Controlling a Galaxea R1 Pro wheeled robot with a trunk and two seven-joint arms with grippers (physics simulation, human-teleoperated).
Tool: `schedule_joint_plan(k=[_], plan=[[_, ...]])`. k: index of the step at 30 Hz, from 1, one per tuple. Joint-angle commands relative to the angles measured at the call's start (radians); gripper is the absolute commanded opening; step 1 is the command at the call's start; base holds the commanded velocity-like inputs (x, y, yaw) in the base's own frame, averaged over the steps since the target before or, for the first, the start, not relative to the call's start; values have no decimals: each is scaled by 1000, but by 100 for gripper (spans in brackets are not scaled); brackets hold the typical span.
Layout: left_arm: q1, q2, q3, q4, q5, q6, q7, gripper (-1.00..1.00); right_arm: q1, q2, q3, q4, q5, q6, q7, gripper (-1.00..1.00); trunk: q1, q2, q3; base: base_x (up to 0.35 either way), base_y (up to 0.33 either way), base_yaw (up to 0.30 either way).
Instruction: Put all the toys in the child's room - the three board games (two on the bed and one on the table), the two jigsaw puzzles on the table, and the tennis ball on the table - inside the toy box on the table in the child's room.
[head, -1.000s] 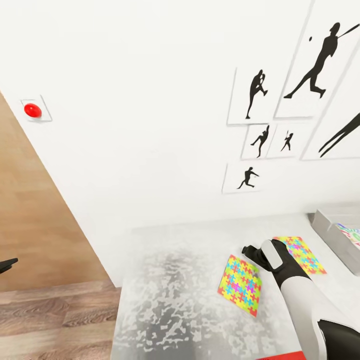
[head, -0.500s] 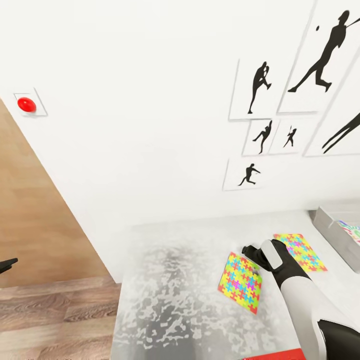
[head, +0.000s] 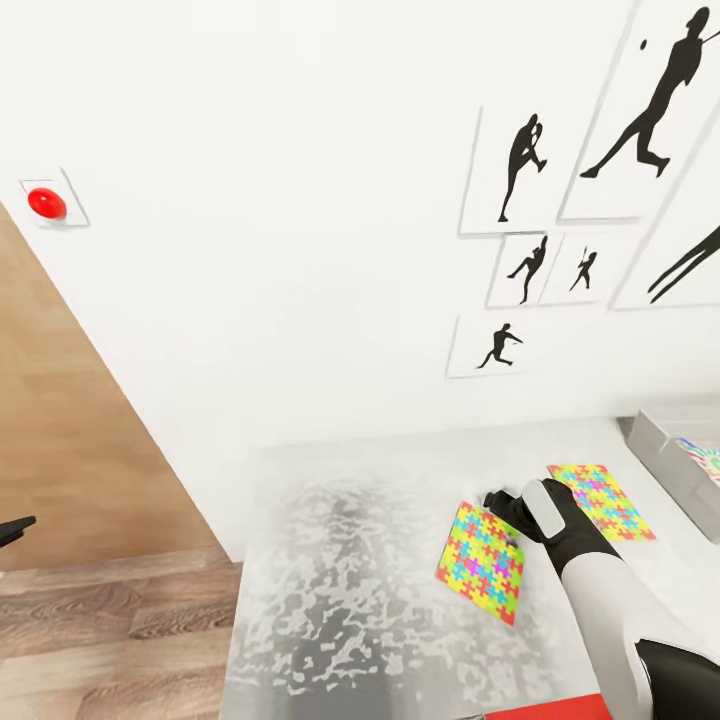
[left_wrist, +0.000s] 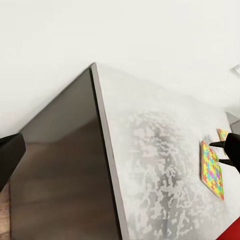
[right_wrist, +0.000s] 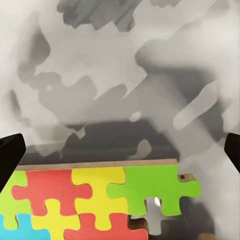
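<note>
Two jigsaw puzzles lie flat on the table, whose pale top carries a mottled grey sheen. The nearer puzzle sits at a slant just beside the right gripper; the farther puzzle lies beyond the wrist, toward the toy box. That grey bin stands at the table's right end, a patterned game box showing inside it. A red strip peeks in at the head view's lower edge; what it belongs to cannot be told.

Behind the table rises a white wall hung with black sports silhouette prints and, far to the left, a red button on a small plate. A wood plank floor runs beside the table, and the table's dark side panel shows in the left wrist view.

The right arm reaches forward over the tabletop, its gripper low above the near puzzle's far edge. In the right wrist view its two dark fingertips stand wide apart, nothing between them, with that puzzle's edge just below. Of the left gripper a dark tip shows at the head view's left, off the table; whether it is parted or closed cannot be told.
</note>
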Motion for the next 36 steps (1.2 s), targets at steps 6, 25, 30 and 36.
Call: schedule_joint_plan(k=[6, 25, 30, 36], plan=[[-1, 0, 0, 0, 3, 6, -1, 100, -1, -1, 1, -2, -11, 2, -7, 100, 1, -2, -2, 0, 0, 0], [-1, 0, 0, 0, 4, 6, -1, 100, -1, 1, 0, -2, -12, 4, -2, 100, 1, -2, -2, 0, 0, 0], [-1, 0, 0, 0, 4, 6, -1, 100, -1, 1, -1, -2, -12, 4, -1, 100, 1, -2, -3, 0, 0, 0], [-1, -1, 0, 0, 3, 6, -1, 100, -1, 1, -1, -2, -13, 5, -1, 100, 1, -2, -11, 0, 0, 0]])
